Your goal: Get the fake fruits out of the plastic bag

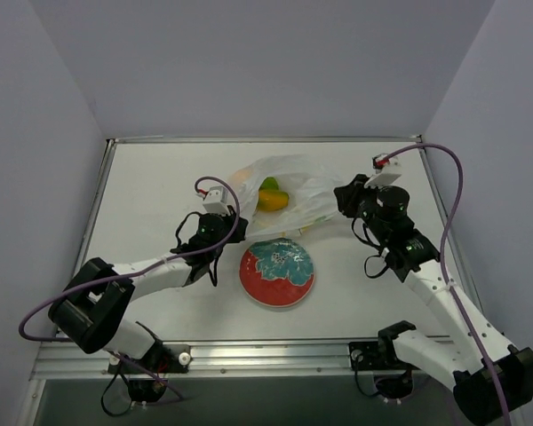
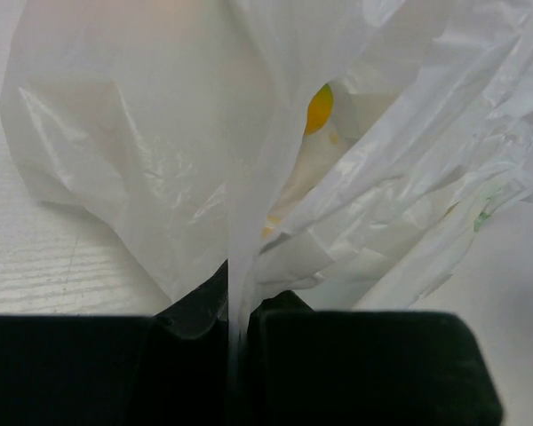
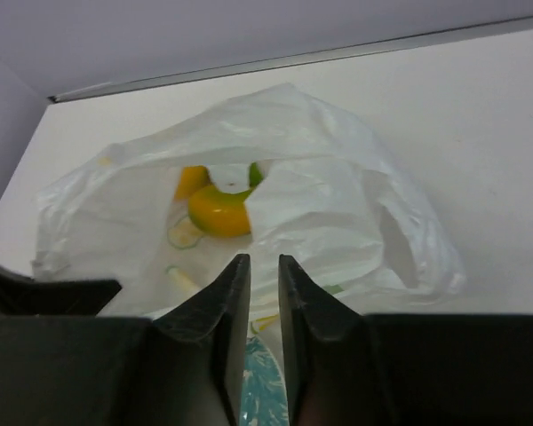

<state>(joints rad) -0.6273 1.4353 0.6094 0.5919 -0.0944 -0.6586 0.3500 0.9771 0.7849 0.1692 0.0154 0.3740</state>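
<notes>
The plastic bag (image 1: pixel 293 188) lies crumpled at the table's middle, its mouth facing the near side. Inside it show a yellow-orange mango-like fruit (image 1: pixel 273 201), a green fruit (image 1: pixel 268 185) behind it and an orange peach (image 3: pixel 191 180) to the left. The mango (image 3: pixel 220 211) and the green one (image 3: pixel 255 173) show in the right wrist view too. My left gripper (image 1: pixel 232 222) is shut on the bag's left edge, and a strip of film (image 2: pixel 240 222) runs between its jaws (image 2: pixel 238 297). My right gripper (image 1: pixel 345 199) sits at the bag's right edge. Its jaws (image 3: pixel 263 259) stand a narrow gap apart with nothing between them.
A red-and-teal floral plate (image 1: pixel 258 280) lies just in front of the bag, between the two arms. It also shows in the gap between the right fingers (image 3: pixel 265 399). A raised metal rim (image 1: pixel 266 139) bounds the table's far edge, with grey walls beyond.
</notes>
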